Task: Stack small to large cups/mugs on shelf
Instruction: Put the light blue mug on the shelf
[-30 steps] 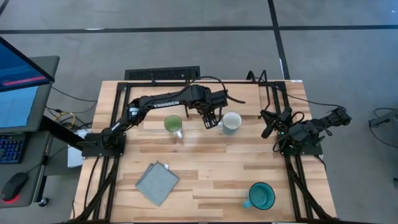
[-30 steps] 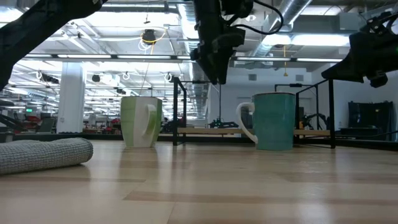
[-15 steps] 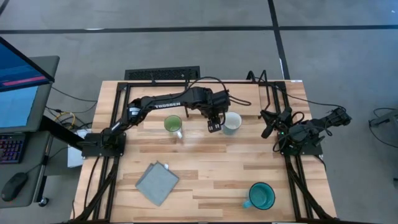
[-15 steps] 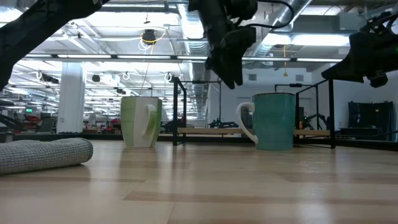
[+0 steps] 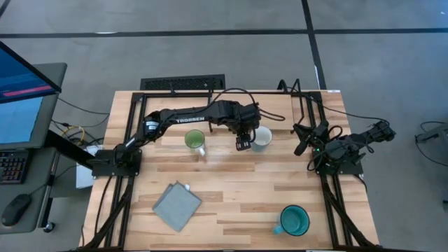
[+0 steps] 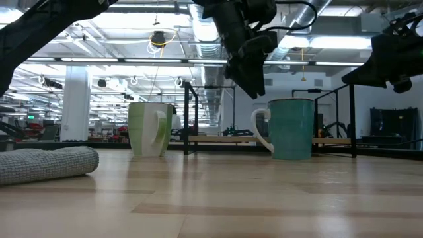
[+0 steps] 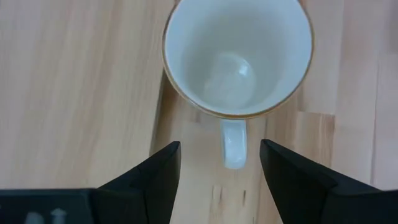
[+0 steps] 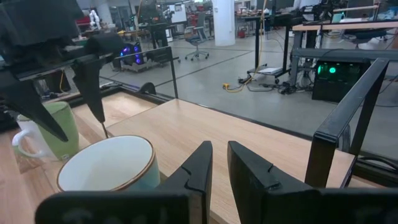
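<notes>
Above the far-centre of the bench, my left gripper (image 7: 219,168) hangs with its jaws about half open, and the handle of the white mug (image 7: 237,56) lies in the gap between them without being touched, as far as I can judge. In the high view the same left gripper (image 5: 242,142) sits just beside the white mug (image 5: 262,138), on the side toward the left edge. I read this as the approach to a grasp on the handle; nothing is held.

Just beyond, toward the left edge, the light green mug (image 5: 195,140) stands upright on the wood, apart from the white mug. The teal mug (image 5: 294,220) stands alone near the near-right corner, well apart from the other two. A folded grey cloth (image 5: 176,206) lies toward the near-left corner.

My right gripper (image 8: 217,167) waits by the right edge at the far end, its jaws close together with a narrow gap, holding nothing.

Progress, in my judgement: none of the stacking is done. All three mugs stand separate, none is nested in another, and I cannot make out a raised shelf with certainty. Every lift and placement remains.
</notes>
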`<control>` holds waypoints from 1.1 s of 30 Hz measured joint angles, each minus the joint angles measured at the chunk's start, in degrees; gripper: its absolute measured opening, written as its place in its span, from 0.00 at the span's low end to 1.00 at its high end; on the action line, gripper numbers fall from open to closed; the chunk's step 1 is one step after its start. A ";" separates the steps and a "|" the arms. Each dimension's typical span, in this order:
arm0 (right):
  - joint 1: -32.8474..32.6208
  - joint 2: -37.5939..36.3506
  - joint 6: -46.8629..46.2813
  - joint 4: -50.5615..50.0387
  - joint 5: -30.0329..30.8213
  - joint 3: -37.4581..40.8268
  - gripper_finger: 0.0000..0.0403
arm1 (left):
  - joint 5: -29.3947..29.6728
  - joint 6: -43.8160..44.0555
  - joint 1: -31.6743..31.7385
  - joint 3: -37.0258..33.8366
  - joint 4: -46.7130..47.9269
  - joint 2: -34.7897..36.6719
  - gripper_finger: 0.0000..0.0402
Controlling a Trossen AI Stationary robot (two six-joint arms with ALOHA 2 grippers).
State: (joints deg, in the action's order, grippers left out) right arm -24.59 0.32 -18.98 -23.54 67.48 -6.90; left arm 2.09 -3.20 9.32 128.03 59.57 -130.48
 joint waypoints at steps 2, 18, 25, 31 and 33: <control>0.02 -0.02 0.00 0.01 0.00 0.00 0.18 | 0.14 -0.65 -0.20 0.08 -0.71 -0.41 0.53; -0.01 0.00 0.08 0.01 0.04 0.00 0.18 | -0.75 -1.66 -0.70 0.04 -2.26 -4.75 0.53; 0.02 0.00 4.05 0.00 0.04 0.00 0.18 | -0.74 -1.71 -0.68 0.04 -2.28 -4.74 0.53; 0.02 0.00 4.44 0.01 0.04 0.00 0.18 | -0.72 -1.69 -0.68 0.04 -2.55 -4.74 0.53; 0.01 -0.02 4.44 -0.01 0.04 0.00 0.18 | -0.72 -1.71 -0.68 0.04 -2.52 -4.74 0.53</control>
State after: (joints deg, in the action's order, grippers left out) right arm -24.58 0.30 -14.55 -23.55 67.53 -6.90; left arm 1.37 -4.91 8.64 128.07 57.06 -135.22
